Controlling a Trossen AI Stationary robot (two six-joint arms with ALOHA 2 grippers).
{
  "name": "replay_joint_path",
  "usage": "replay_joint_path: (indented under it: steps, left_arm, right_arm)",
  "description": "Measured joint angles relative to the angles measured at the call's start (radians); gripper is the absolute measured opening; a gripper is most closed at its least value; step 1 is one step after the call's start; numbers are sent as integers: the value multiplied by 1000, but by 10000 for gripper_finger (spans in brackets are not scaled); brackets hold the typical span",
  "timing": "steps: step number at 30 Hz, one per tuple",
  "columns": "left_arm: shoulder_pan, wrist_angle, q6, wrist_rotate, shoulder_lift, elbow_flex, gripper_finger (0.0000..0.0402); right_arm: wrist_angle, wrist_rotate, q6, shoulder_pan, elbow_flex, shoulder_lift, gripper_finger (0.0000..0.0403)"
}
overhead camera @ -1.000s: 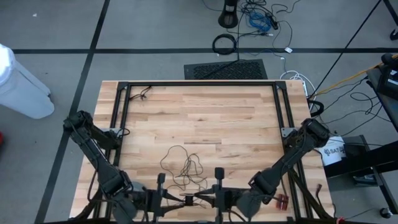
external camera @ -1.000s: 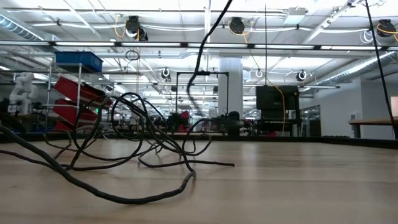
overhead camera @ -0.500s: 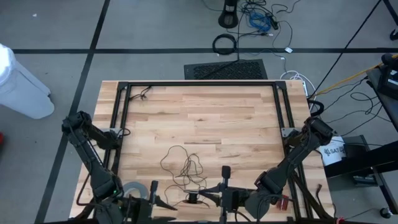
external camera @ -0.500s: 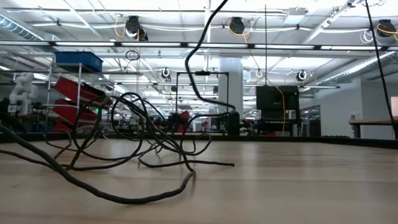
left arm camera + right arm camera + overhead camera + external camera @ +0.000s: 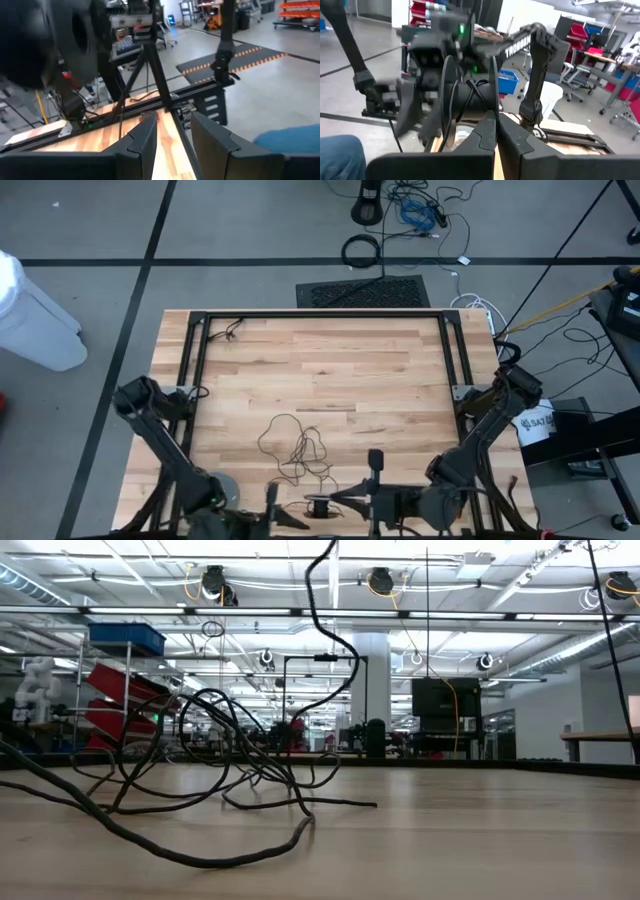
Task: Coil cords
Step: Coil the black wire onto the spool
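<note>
The thin dark wire (image 5: pixel 296 446) lies in loose tangled loops on the wooden worktop (image 5: pixel 330 370), in its near half and a little toward the left arm's side of the middle. From these loops one strand goes toward the near edge, to a small black spool (image 5: pixel 319 507) that stands between the two grippers. In the low view the wire (image 5: pixel 200 765) spreads over the worktop in many open curves, and one strand (image 5: pixel 325 630) rises from the tangle up and out of the picture.

In the right wrist view the spool (image 5: pixel 470 97) shows two thin round discs with wire wound on the dark core between them (it is just in front of the fingertips). The right gripper (image 5: pixel 352 498) is at the near edge beside the spool, and its fingers (image 5: pixel 487 132) are pressed together, with no gap; whether they pinch the wire I cannot tell.

The left gripper (image 5: pixel 283 518) is on the other side of the spool, also at the near edge. Its fingers (image 5: pixel 145 142) stand apart with a clear gap, and nothing is between them. In that view the black metal frame (image 5: pixel 150 102) of the worktop is seen behind them.

A grey tape roll (image 5: pixel 222 485) lies on the worktop close to the left arm, to the side of the wire loops.
</note>
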Motion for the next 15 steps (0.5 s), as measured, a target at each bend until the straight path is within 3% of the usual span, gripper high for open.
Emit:
replay_joint_path:
  steps: [15]
  left_arm:
    - [82,24,-55,0,113,0,134]
  right_arm:
    - [127,3,-134,49,0,-3,0]
